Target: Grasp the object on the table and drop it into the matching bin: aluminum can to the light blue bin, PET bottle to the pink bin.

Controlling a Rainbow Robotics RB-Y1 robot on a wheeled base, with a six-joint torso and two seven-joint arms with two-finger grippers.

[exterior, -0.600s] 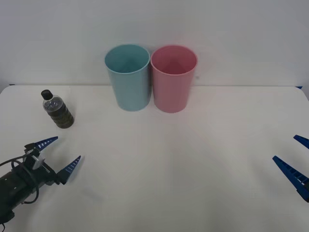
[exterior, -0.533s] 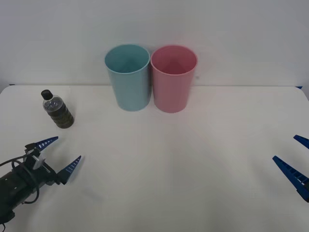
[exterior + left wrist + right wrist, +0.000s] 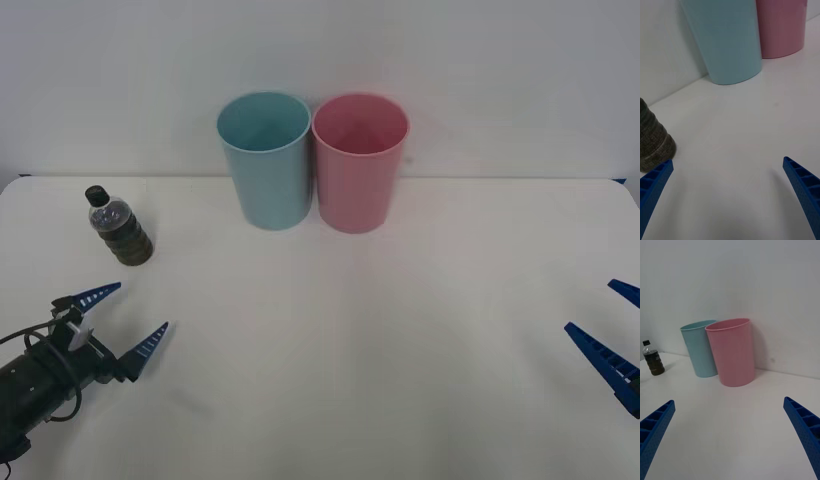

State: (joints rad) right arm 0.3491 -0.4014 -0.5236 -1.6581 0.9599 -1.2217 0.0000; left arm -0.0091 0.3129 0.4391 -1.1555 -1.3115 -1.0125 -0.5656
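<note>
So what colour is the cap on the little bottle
Black; the bottle cap shows best in the front view.

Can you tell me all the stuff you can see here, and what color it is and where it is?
PET bottle: one, clear with a black cap and dark brown-olive body, upright on the left side of the table.
Light blue bin: one, light blue, at the far middle of the table, left of the pink one.
Pink bin: one, pink, right beside the light blue bin.
Table: one, white, under everything.
Left gripper: one, blue fingers, open, low over the near left of the table, short of the bottle.
Right gripper: one, blue fingers, open, at the near right edge.
</note>
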